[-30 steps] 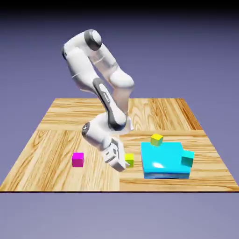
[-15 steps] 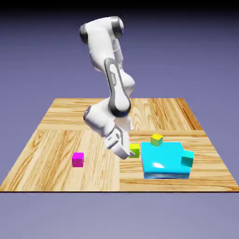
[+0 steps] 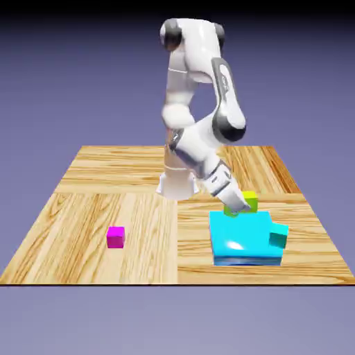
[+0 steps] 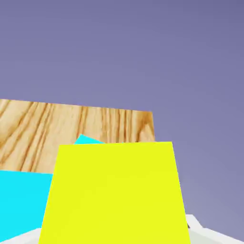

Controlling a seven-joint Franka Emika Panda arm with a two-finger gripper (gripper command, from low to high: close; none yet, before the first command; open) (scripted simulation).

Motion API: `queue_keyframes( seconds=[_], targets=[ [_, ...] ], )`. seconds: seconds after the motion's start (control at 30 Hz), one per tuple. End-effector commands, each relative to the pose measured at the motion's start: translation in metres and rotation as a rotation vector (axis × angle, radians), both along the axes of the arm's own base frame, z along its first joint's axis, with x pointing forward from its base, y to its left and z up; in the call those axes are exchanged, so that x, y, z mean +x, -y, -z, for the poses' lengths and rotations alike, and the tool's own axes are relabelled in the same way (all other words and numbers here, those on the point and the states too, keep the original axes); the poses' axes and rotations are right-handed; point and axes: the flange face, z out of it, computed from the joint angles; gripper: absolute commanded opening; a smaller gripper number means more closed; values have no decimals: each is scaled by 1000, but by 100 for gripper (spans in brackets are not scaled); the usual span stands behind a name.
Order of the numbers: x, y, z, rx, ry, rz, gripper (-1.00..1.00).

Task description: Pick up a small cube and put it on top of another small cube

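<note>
I found the gripper (image 3: 243, 205) clamped on the small cube (image 3: 249, 202), the lime yellow-green one, carried clear of the table (image 3: 104, 201) at the far edge of the big cyan slab (image 3: 244, 238). From the exterior view the fingers came in from the upper left at a slant, and the lime cube showed only partly past them. I could not tell from that view whether the held cube touched anything beneath it — the cube with the golden-yellow top was not separately distinguishable there.

The hand view gave what the exterior view could not: the small cube (image 4: 114, 193) filled the lower middle of the picture, a plain flat yellow face, hiding most of the fingers; only pale slivers of them showed at the bottom corners. Behind it I saw a strip of cyan slab (image 4: 19, 202) to the left, wood grain above it, then backdrop.

The exterior view alone showed the rest of the layout. The other small cube (image 3: 279, 236), teal, sat at the slab's right-hand near corner in the exterior view, well apart from the gripper and with nothing on top of it. A magenta cube (image 3: 116, 237) stood alone on the wood towards the exterior view's left. The white arm (image 3: 201, 90) rose tall behind the slab, folded at the elbow.
</note>
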Motion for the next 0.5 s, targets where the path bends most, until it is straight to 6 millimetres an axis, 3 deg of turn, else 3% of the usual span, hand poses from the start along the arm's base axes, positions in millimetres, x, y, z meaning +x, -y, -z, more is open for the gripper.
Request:
queue_keyframes(
  seconds=[0.0,0.13,0.17,0.37,0.4,0.43,0.47],
  targets=[
    [-1,-11,3,0,-11,-5,-100],
    [-9,-54,21,-5,-70,-26,-100],
    [-9,-54,21,-5,-70,-26,-100],
    [-12,-89,76,-5,-70,-27,-100],
    [-12,-89,76,-5,-70,-27,100],
    [-12,-89,76,-5,-70,-27,100],
    [-11,-84,64,-6,-67,-28,100]
  ],
)
